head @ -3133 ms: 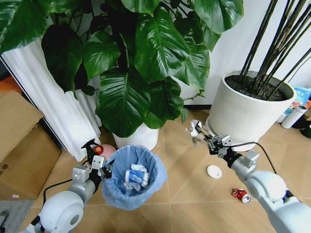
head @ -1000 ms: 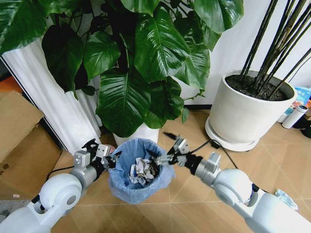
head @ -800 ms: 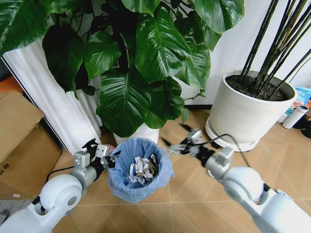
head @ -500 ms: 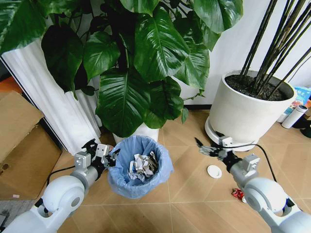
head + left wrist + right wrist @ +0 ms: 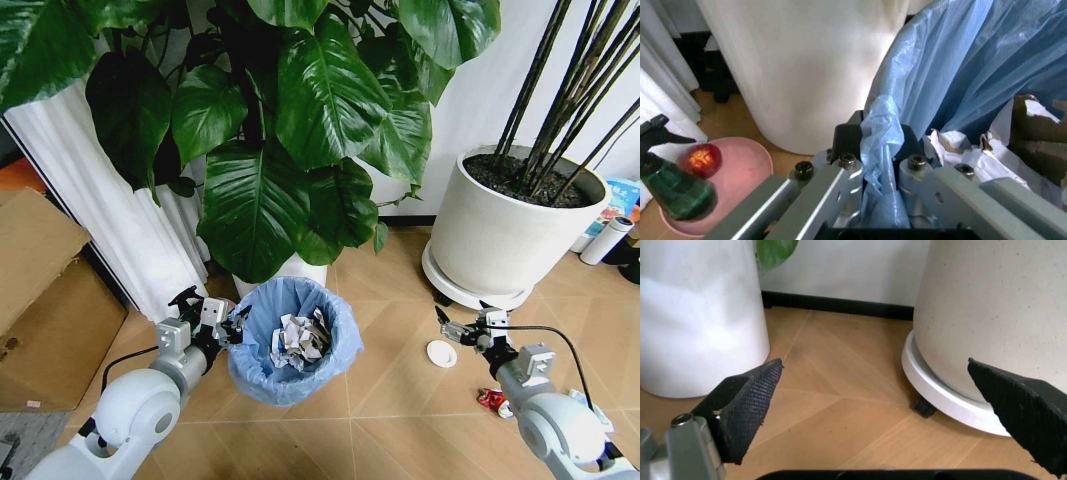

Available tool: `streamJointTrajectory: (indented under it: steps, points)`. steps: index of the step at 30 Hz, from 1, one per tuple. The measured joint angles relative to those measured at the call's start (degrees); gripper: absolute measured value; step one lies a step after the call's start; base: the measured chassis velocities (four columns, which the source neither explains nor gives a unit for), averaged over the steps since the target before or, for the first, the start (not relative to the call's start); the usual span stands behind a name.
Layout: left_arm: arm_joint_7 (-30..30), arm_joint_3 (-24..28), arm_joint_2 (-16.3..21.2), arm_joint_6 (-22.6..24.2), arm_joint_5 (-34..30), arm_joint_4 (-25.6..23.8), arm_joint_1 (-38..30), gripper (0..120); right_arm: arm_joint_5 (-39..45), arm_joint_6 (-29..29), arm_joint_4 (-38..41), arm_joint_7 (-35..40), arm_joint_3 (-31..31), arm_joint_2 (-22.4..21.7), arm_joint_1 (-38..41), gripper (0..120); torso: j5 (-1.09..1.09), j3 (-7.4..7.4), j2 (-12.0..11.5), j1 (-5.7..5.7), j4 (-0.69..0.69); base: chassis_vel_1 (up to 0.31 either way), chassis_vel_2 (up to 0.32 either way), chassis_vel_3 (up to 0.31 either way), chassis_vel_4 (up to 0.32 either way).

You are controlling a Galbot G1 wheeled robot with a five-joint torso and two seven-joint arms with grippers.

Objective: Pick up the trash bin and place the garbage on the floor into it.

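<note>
A: Starting at the left, what has the bin?

B: The left gripper is clamped on the bin at its near-left rim. In the left wrist view its fingers pinch a fold of the blue bag, so the hold is on the liner and, I think, the rim under it, though the plastic hides that. The bin sits in front of the big-leafed plant, already holding crumpled paper.

A: And the right side?

B: The right gripper hangs well above the floor with its fingers spread wide and nothing between them. The white lid lies on the floor below; the red can is nearer the robot.

A: How should the pick go?

B: The lid is flat and thin, so I'd come down straight over it, fingers straddling the edge, and close only once the tips touch the wood. The left arm should hold the bin level and steady.

A: What differs from half a second ago?

B: The right gripper has dropped lower and swung a little further right, closer to the lid. The bin and left gripper are nearly unchanged.
</note>
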Motion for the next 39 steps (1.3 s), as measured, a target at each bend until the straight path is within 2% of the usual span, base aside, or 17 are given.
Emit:
streamJointTrajectory:
  steps: [12, 14, 17, 20, 27, 28, 32, 34, 37, 39]
  points:
    - [0.2, -0.1, 0.1, -0.3, 0.1, -0.9, 0.8, 2, -0.5, 0.5, 0.1, -0.4, 0.4, 0.6, -0.9, 100, 0.02, 0.0, 0.0, 0.0, 0.01, -0.107, -0.126, 0.124, 0.115]
    - [0.2, -0.1, 0.0, -0.5, 0.3, -1.2, 1.2, 2, -0.7, 0.8, 0.2, -0.7, 0.6, 0.6, -1.5, 100, -0.02, 0.0, 0.0, 0.0, -0.01, -0.191, -0.196, 0.168, 0.175]
    - [0.2, -0.2, 0.0, -0.7, 0.4, -1.4, 1.5, 2, -0.8, 1.2, 0.2, -0.9, 0.7, 0.6, -1.8, 100, 0.03, 0.0, 0.0, 0.0, -0.02, -0.214, -0.208, 0.18, 0.177]
    - [0.2, -0.2, -0.1, -0.8, 0.7, -1.5, 1.7, 2, -0.9, 1.4, 0.1, -1.0, 0.7, 0.6, -1.8, 100, -0.02, 0.0, 0.0, 0.0, 0.01, -0.195, -0.22, 0.226, 0.218]
    - [0.1, -0.2, 0.0, -1.0, 0.8, -1.8, 1.9, 2, -1.4, 1.9, 0.0, -1.1, 0.4, 0.9, -2.0, 100, 0.04, 0.0, 0.0, 0.0, -0.02, -0.23, -0.235, 0.228, 0.229]
    - [0.1, -0.2, -0.1, -1.0, 0.8, -1.8, 2.0, 2, -1.5, 2.0, -0.1, -1.2, 0.3, 0.9, -2.1, 100, -0.01, 0.0, 0.0, 0.0, -0.01, -0.239, -0.249, 0.243, 0.231]
    - [0.0, -0.2, -0.1, -1.0, 0.8, -1.8, 2.0, 2, -1.5, 2.2, -0.1, -1.2, 0.3, 0.8, -2.1, 100, -0.02, 0.0, 0.0, 0.0, -0.01, -0.227, -0.225, 0.222, 0.234]
    - [0.0, -0.2, 0.0, -1.1, 0.9, -1.8, 2.0, 2, -1.6, 2.2, -0.1, -1.2, 0.2, 0.8, -2.0, 100, 0.05, 0.0, 0.0, 0.0, -0.02, -0.232, -0.208, 0.216, 0.234]
    - [0.0, -0.2, -0.1, -1.1, 0.9, -1.8, 2.0, 2, -1.7, 2.2, -0.1, -1.2, 0.0, 0.8, -2.0, 100, -0.05, 0.0, 0.0, 0.0, 0.0, -0.212, -0.229, 0.218, 0.232]
    - [0.0, -0.2, -0.1, -1.2, 0.9, -1.8, 1.9, 2, -1.9, 2.9, -0.4, -1.2, -0.5, 0.8, -1.9, 100, 0.04, 0.0, 0.0, 0.0, 0.0, -0.213, -0.212, 0.225, 0.248]
